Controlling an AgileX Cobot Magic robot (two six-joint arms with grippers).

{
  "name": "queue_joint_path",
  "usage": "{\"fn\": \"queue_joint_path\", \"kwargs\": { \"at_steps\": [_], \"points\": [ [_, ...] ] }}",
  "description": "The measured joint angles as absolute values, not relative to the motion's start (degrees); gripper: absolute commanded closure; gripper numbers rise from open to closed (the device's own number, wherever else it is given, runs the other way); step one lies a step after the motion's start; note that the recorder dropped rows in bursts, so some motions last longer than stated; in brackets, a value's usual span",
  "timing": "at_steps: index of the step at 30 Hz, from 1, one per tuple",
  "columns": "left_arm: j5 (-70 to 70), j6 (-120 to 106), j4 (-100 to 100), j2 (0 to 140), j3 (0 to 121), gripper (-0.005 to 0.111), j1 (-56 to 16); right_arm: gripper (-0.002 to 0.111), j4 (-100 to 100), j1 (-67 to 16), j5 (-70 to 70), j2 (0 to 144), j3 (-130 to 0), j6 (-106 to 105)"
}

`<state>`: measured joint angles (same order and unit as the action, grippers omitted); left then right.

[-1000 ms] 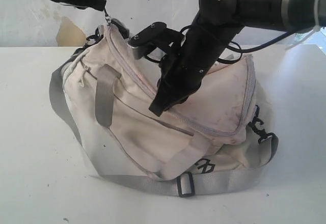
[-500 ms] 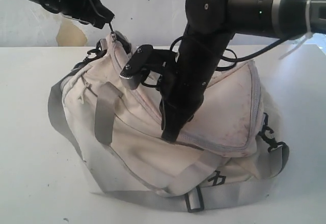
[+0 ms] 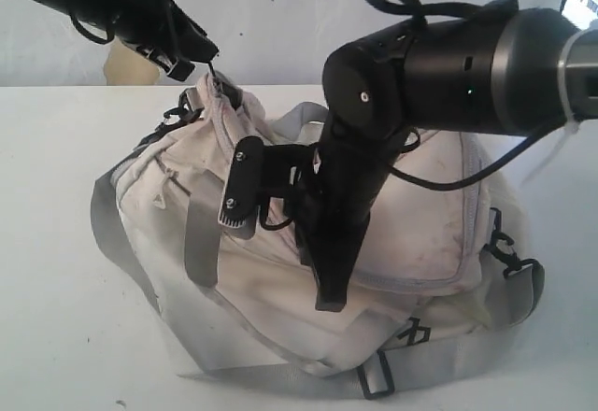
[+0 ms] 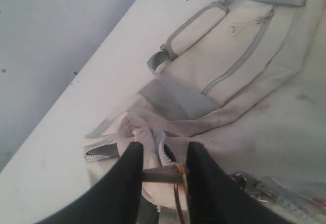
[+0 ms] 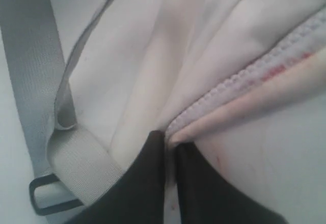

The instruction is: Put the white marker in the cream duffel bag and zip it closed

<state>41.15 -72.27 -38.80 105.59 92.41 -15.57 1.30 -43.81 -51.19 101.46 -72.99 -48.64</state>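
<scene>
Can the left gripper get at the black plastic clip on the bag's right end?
Probably not: the left gripper is clamped on the metal zipper pull at the other end of the cream fabric duffel bag, and the black right arm blocks the black plastic clip.

The right arm (image 3: 355, 196) covered the middle of the bag (image 3: 430, 233), hiding its zipper (image 5: 244, 81) there. What the right gripper (image 5: 170, 143) pinched was the bag's fabric at the zipper seam.
</scene>
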Motion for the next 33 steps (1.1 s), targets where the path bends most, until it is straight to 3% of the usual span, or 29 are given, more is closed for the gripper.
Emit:
{"fn": "queue_joint_path", "kwargs": {
  "at_steps": [11,26,30,33],
  "points": [
    [35.7,-70.8,-35.0,106.7,92.4,0.107,-15.6,0.108,-9.7,-49.5,-43.9,101.5,-71.5,-41.6],
    [39.5,-60.2,-33.2,107.3,92.8,0.106,-14.1,0.108,-12.8,-49.7,-40.2,100.8,-68.1,-37.6],
    [39.8,-60.3,-33.6,107.2,92.9,0.089,-13.9,0.099,-12.7,-49.7,-39.2,100.8,-67.9,-34.7],
    [42.7,-60.3,-33.6,107.1,92.9,0.071,-13.5,0.079,-11.4,-49.7,-39.9,100.8,-67.6,-34.0]
  ]
}}
